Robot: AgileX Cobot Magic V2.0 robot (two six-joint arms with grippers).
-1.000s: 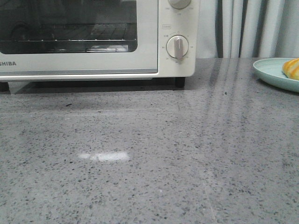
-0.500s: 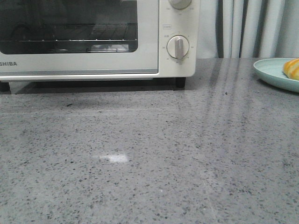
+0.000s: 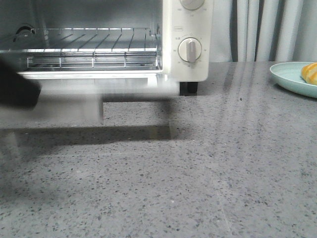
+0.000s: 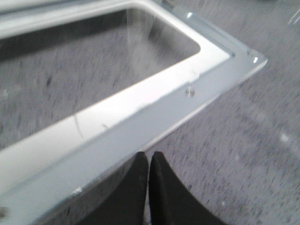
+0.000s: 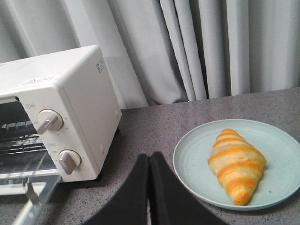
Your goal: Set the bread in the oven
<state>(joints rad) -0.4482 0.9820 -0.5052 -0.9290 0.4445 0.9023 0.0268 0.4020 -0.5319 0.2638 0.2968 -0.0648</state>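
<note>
The cream-white oven (image 3: 193, 69) stands at the back left with its door (image 3: 124, 99) dropped open and motion-blurred, and the wire rack (image 3: 94, 47) exposed. The striped golden bread (image 3: 309, 73) lies on a pale green plate (image 3: 290, 77) at the far right. In the right wrist view the bread (image 5: 236, 164) sits on the plate (image 5: 197, 161), beside my shut, empty right gripper (image 5: 150, 157). My left gripper (image 4: 149, 157) is shut and empty, its tips at the outer edge of the open door (image 4: 140, 112). A dark blur of the left arm (image 3: 17, 89) shows at the far left.
The grey speckled countertop (image 3: 198, 173) spreads in front of the oven. Two round dials (image 3: 189, 49) sit on the oven's right panel. Grey curtains (image 3: 262, 29) hang behind the counter. The open door juts out over the counter.
The oven door has swung down from closed to open, exposing the rack. The dark left arm has come into the front view at the left. Plate and bread have not moved.
</note>
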